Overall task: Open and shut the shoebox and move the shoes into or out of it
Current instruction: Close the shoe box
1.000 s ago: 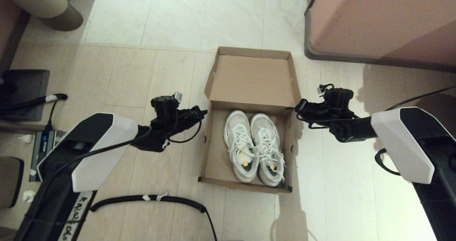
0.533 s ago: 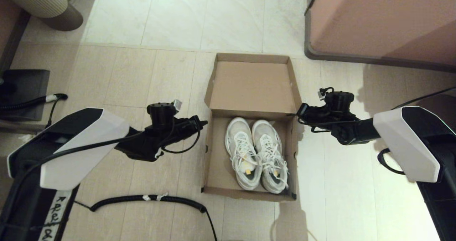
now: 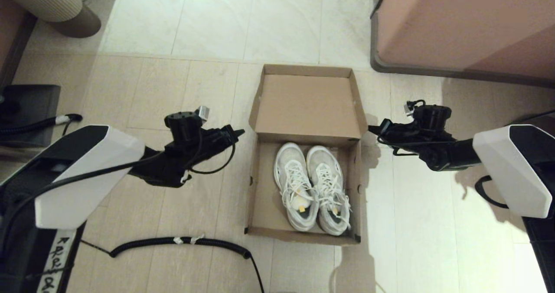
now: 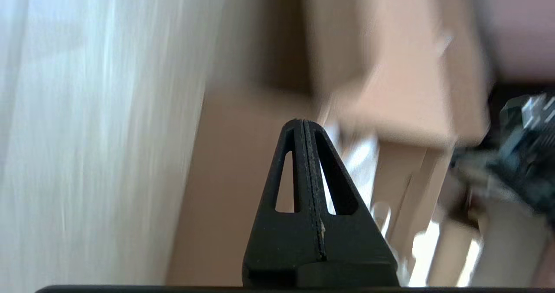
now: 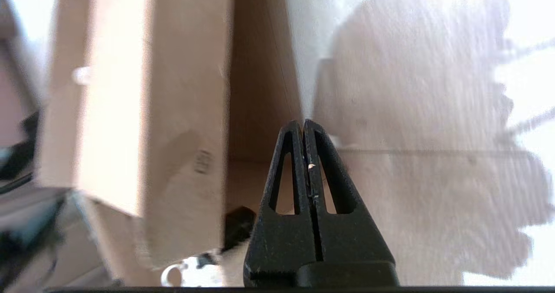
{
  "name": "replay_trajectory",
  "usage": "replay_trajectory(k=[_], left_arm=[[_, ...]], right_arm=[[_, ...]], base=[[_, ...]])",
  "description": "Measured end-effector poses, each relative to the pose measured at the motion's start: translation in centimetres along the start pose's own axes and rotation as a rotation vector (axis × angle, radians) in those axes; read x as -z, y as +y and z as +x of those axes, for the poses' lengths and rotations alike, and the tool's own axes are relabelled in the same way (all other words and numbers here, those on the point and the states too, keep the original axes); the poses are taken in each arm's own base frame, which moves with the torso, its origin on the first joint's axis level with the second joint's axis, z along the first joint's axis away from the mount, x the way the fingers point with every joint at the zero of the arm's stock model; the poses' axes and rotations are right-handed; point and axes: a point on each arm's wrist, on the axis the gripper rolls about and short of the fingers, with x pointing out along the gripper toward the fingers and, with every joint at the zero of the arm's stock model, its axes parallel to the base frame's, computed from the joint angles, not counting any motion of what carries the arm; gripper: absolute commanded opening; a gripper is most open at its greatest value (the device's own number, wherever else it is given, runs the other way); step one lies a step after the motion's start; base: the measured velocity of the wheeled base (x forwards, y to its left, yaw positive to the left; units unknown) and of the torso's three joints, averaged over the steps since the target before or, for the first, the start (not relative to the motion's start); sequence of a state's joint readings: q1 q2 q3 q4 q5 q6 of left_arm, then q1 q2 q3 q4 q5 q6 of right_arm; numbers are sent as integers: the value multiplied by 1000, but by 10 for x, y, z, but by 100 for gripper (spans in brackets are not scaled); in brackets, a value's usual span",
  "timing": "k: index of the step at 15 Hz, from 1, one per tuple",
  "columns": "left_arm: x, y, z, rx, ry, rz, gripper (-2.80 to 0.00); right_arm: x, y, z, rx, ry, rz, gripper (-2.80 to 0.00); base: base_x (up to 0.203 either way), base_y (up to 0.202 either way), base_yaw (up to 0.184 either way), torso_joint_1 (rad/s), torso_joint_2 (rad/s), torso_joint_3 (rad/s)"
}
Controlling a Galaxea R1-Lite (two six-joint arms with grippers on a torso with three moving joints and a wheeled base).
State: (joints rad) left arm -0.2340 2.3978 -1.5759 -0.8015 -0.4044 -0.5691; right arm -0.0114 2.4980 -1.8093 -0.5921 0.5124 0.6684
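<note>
You have the shoebox (image 3: 303,154) standing open on the floor (image 3: 173,89), straight ahead at twelve o'clock in the head view, its lid (image 3: 307,104) folded back on the far side so the brown inside faces up. The shoes (image 3: 311,188) lie inside the box, side by side and touching, toes toward the lid hinge and heels toward you, sitting closer to the three o'clock wall than the nine o'clock one.

Your left pincer (image 3: 238,132) hangs at nine o'clock of the box, near the hinge corner but apart from the cardboard; in the left wrist view the left pincer (image 4: 305,128) has its two fingers pressed together with nothing between them, the box blurred beyond it.

Your right pincer (image 3: 371,129) hangs at three o'clock, just beside the lid's side flap and not touching it; the right wrist view shows the right pincer (image 5: 302,126) likewise pressed together and gripping nothing, with the box wall to one side and its own shadow on the floor.

A black coiled cable (image 3: 186,242) lies on the floor at about seven o'clock of the box
</note>
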Motion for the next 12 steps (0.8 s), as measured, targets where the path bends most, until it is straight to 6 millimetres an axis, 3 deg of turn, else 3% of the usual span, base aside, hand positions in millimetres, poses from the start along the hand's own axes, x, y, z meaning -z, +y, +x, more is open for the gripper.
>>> replay_trajectory(k=[2, 4, 8, 12], left_arm=[[-21, 1, 13, 50, -78, 39, -280], [-25, 7, 27, 110, -102, 65, -280], [1, 17, 41, 162, -45, 58, -280], [12, 15, 47, 168, -28, 52, -280]], right_arm=[[-10, 1, 2, -63, 3, -4, -280], [-13, -1, 7, -92, 6, 29, -280], [-4, -8, 13, -147, 64, 109, -280], [0, 0, 19, -193, 59, 201, -280]], base=[[0, 0, 0, 0, 0, 0], [0, 0, 0, 0, 0, 0], [0, 0, 0, 0, 0, 0], [0, 0, 0, 0, 0, 0]])
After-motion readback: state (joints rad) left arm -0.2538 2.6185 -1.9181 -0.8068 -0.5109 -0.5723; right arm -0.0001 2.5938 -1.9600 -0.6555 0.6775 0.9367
